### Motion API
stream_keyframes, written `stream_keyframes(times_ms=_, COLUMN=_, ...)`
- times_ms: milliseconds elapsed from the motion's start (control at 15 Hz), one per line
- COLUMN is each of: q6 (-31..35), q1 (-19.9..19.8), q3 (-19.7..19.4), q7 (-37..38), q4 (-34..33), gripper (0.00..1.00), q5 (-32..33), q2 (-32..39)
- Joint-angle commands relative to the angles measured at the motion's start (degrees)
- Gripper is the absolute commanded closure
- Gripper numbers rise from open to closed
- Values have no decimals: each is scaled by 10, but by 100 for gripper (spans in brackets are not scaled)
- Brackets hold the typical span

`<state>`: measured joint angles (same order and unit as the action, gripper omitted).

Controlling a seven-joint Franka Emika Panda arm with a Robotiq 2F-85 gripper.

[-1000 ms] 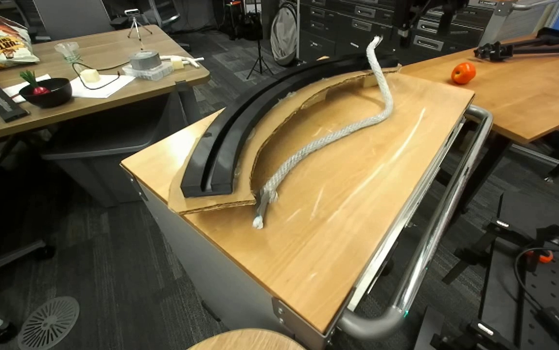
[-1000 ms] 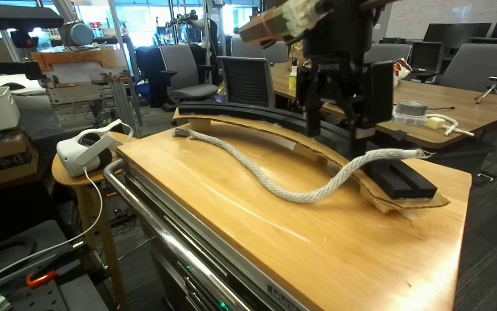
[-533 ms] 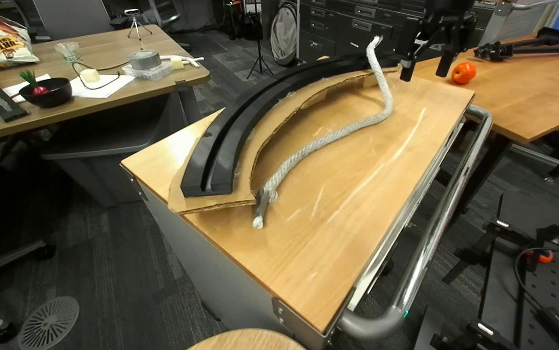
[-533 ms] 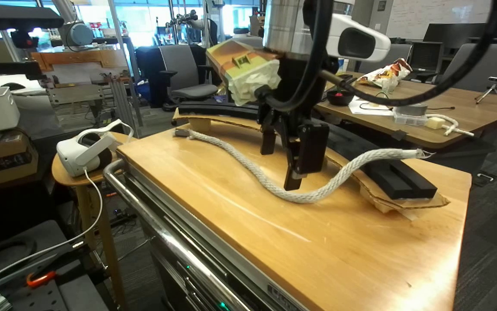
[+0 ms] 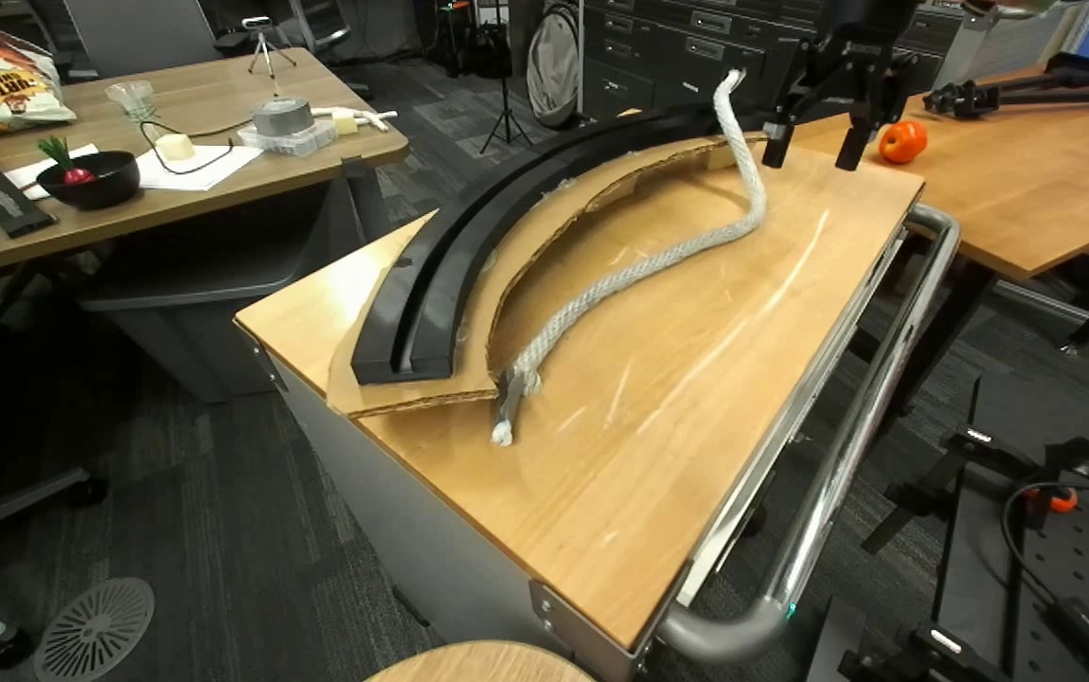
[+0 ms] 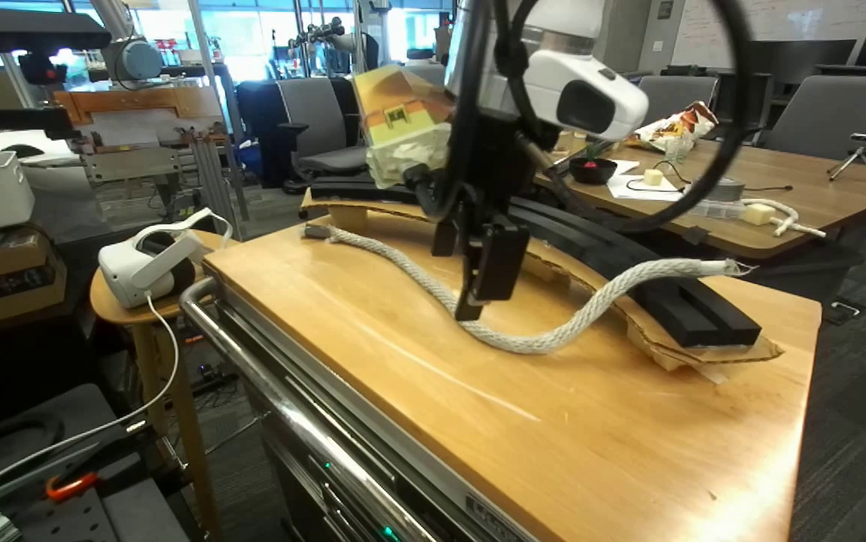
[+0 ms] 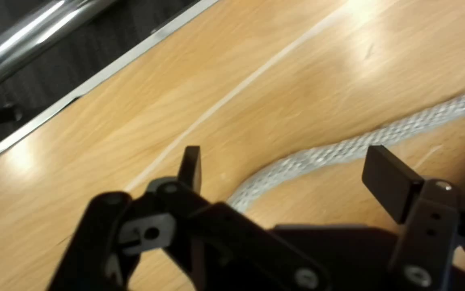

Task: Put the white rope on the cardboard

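At the far left of an exterior view stands a side table (image 5: 194,85) bearing a snack bag (image 5: 14,85), a black bowl (image 5: 114,185) with a red, green-topped vegetable (image 5: 79,177) in it, a small tripod (image 5: 263,52) and a grey tape roll (image 5: 283,117) on a clear box (image 5: 303,142). Next comes the worktop (image 5: 687,455). The cardboard (image 5: 527,237), an arc with a black grooved top and tan edges, starts at the short near edge and bends away along the left long edge, hiding most of it; in an exterior view tan supports (image 6: 348,218) show beneath it. The white rope (image 5: 639,270) lies to its right, mostly on the bare wood inside the curve. Its dark grey near end sits just beside the cardboard's near inner corner; whether the two touch cannot be told. From there the rope runs away, bends, and turns up over the cardboard's far part, its frayed end reaching past the black top. Further right the hand (image 5: 810,159) hangs above the worktop, showing between the cardboard's far end and the right corner, its jaws spread wide. In the wrist view the rope crosses the gap between the fingers (image 7: 390,182), lower down on the wood. A metal rail (image 5: 862,426) runs alongside the right long edge, and past the right corner a second table (image 5: 1056,189) carries a round orange-red fruit (image 5: 903,142).
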<state>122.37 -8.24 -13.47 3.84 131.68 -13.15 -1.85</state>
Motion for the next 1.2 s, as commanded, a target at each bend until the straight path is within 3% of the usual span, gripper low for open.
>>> stream_keyframes(times_ms=0, q6=-51, q1=8, q3=28, q7=10, q4=0, gripper=0, q5=-122, q2=-1)
stream_keyframes(times_ms=200, q6=-56, q1=9, q3=40, q7=10, q4=11, gripper=0, q5=-231, q2=-7)
stream_keyframes(times_ms=267, q6=-51, q1=5, q3=41, q7=6, q4=5, gripper=0, q5=-180, q2=2)
stream_keyframes(times_ms=600, q6=-51, q1=6, q3=44, q7=6, q4=7, gripper=0, q5=-218, q2=2)
stream_keyframes(times_ms=667, q6=-42, q1=8, q3=47, q7=37, q4=3, gripper=0, q5=-214, q2=13)
stream_keyframes(times_ms=733, q6=-14, q1=9, q3=50, q7=99, q4=3, gripper=0, q5=-173, q2=21)
stream_keyframes(times_ms=1133, q6=53, q1=9, q3=46, q7=306, q4=17, gripper=0, q5=-36, q2=15)
